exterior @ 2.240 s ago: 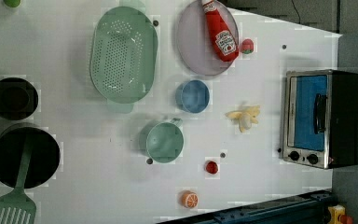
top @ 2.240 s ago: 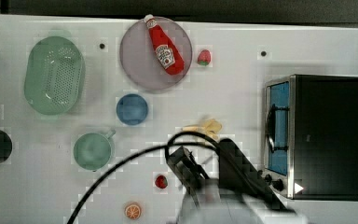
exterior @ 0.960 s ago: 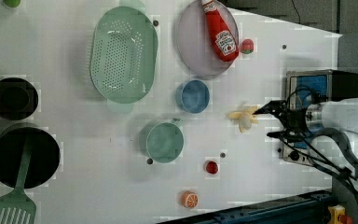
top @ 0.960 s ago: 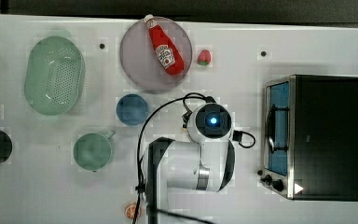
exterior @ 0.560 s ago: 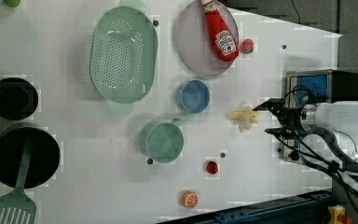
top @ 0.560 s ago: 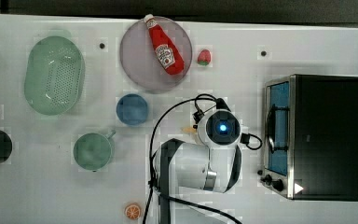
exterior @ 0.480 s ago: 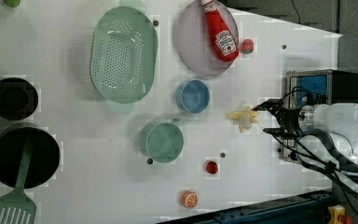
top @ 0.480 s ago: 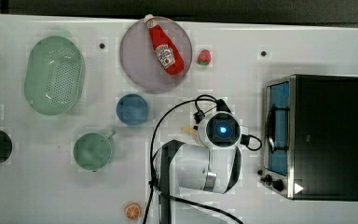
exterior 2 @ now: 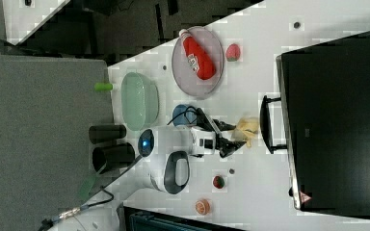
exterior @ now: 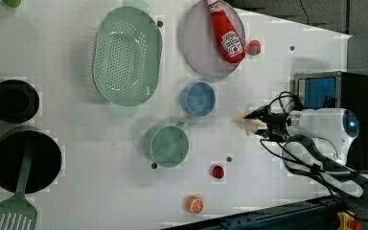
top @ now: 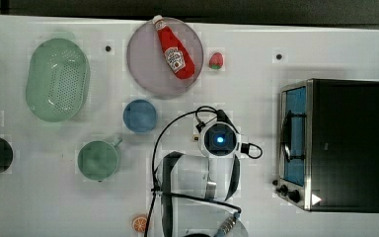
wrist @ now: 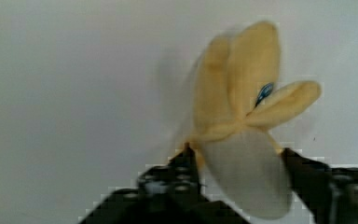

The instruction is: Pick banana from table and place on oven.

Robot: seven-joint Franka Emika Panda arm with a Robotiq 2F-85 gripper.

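Black fingers of the gripper (wrist: 235, 175) now bracket the cream flesh of the banana (wrist: 242, 135), one on each side and about half-closed around it; a second ago they stood wide apart, so the squeeze has only just begun and whether it is firm yet cannot be told. In the left view the gripper (exterior: 264, 122) has come down from the left view's right onto the banana (exterior: 250, 123), which looks to lie where it was on the table (exterior: 100, 182), just to the left of the oven (exterior: 338, 96) in the left view. The right view shows the banana (exterior 2: 247, 128) beside the oven's bar handle (exterior 2: 265, 124). Judged from this, the pick is under way and the lift onto the oven's black top is not yet begun; nearby, the blue bowl (exterior: 198, 98) and red piece (exterior: 217, 171) sit well apart.
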